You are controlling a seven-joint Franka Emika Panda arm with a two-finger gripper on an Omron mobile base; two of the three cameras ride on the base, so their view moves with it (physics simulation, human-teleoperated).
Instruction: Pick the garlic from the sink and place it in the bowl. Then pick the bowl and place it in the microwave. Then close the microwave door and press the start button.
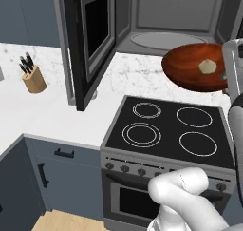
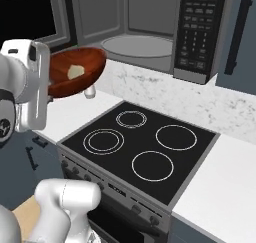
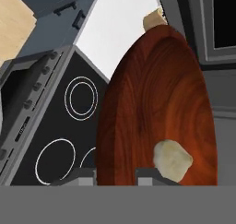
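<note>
The gripper (image 3: 114,172) is pinched on the rim of the bowl (image 1: 197,66), carrying it in the air above the stove (image 1: 168,130) just in front of the open microwave (image 1: 166,21), with the garlic (image 1: 207,66) loose inside. The bowl looks stiff and glossy, likely slippery at a rim hold, and the light garlic could roll if it tips. The microwave's keypad (image 2: 196,32) print is too small to read.
</note>
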